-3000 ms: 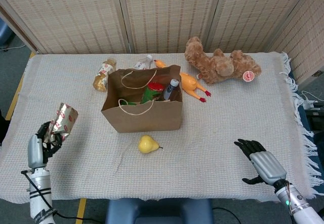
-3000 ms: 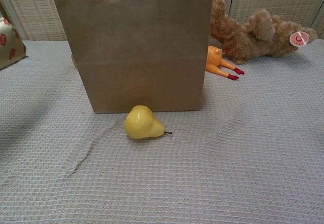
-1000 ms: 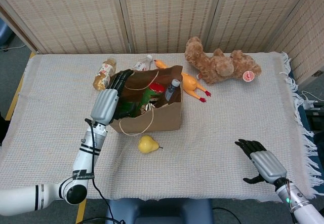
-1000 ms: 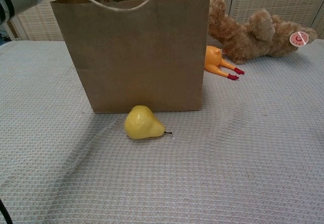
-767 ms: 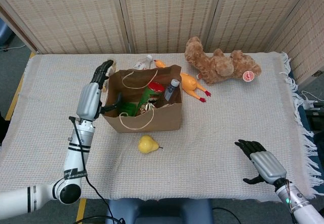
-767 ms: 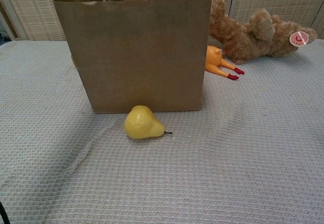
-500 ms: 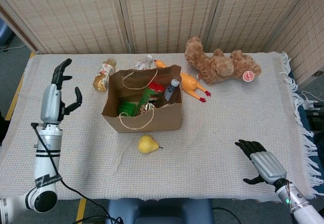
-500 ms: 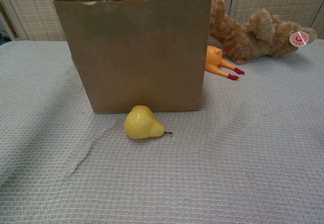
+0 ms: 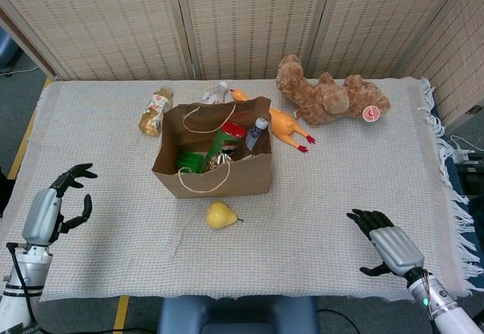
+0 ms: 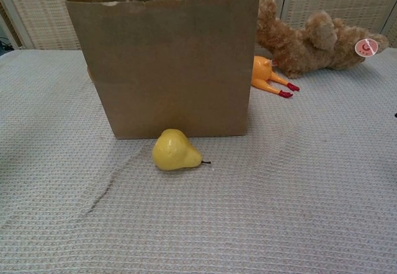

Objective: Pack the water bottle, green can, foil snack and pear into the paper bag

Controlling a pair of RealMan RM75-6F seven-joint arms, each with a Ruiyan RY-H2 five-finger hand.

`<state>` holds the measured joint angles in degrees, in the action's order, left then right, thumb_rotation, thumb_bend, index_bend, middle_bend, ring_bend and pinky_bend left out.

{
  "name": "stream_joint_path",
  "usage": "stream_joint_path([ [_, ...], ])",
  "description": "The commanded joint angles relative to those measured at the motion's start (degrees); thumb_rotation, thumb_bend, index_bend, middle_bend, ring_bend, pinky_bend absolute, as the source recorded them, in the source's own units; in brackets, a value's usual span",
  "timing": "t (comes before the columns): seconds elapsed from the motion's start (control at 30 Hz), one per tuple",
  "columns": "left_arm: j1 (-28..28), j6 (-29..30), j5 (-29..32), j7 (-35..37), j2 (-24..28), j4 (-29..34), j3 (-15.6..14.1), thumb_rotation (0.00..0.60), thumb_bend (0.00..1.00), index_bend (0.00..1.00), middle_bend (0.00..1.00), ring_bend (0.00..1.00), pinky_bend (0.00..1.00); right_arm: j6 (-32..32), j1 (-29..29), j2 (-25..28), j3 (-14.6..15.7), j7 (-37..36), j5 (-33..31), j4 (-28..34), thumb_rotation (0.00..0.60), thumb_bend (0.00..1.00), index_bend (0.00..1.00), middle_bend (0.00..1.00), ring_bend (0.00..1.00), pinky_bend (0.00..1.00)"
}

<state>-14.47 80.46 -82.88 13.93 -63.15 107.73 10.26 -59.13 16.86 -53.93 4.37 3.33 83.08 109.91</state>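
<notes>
No lettering is legible on the teddy bear's tag (image 10: 366, 47).

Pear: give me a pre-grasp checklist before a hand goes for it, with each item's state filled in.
1. Pear lies free on the cloth, in front of the paper bag, apart from it: ok.
2. Left hand holds nothing, fingers apart: ok.
3. Right hand holds nothing, fingers apart: ok.
4. Bag upright, mouth open: ok.
5. Room left in the bag for the pear: cannot tell.
6. Nothing lies between either hand and the pear: ok.
</notes>
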Motion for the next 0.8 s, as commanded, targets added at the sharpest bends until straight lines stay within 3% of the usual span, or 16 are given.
stream_joint_path([
  [0.03,2.33,0.42,-12.50,1.05,-2.73,-6.32,-8.79,0.600,0.52,0.19,0.31,0.24,0.38,0.20,0.15,-0.21,-0.09,0.38,-0.28,0.09,0.600,0.02,0.00,0.00,0.00,0.00],
  [0.17,1.15,0.87,-21.64,-3.23,-6.33,-11.80,-12.01,0.600,0.48,0.20,0.31,0.24,0.38,0.56,0.40,-0.35,-0.25,0.83,-0.83,0.25,0.600,0.02,0.00,0.00,0.00,0.00],
  [0.27,-0.63,-1.26,-23.82,-5.00,-8.11,-12.35,-12.81,0.600,0.46,0.20,0.30,0.24,0.37,0.76,0.52,-0.34,-0.30,0.83,-1.10,0.20,0.600,0.02,0.00,0.00,0.00,0.00],
  [0.4,-3.69,-6.01,-24.01,-8.72,-9.72,-11.13,-12.42,0.600,0.41,0.17,0.25,0.20,0.34,1.13,0.73,-0.30,-0.37,0.60,-1.44,-0.01,0.600,0.02,0.00,0.00,0.00,0.00],
  [0.57,-8.15,-13.66,-22.62,-15.75,-11.69,-10.09,-10.99,0.600,0.35,0.04,0.06,0.02,0.16,1.39,0.88,-0.22,-0.52,0.10,-1.89,-0.39,0.600,0.02,0.00,0.00,0.00,0.00],
  [0.8,-13.69,-21.60,-18.88,-23.65,-15.89,-10.96,-7.94,0.600,0.35,0.00,0.00,0.00,0.09,1.55,0.88,-0.10,-0.56,-0.63,-2.30,-1.07,0.600,0.02,0.00,0.00,0.00,0.00],
])
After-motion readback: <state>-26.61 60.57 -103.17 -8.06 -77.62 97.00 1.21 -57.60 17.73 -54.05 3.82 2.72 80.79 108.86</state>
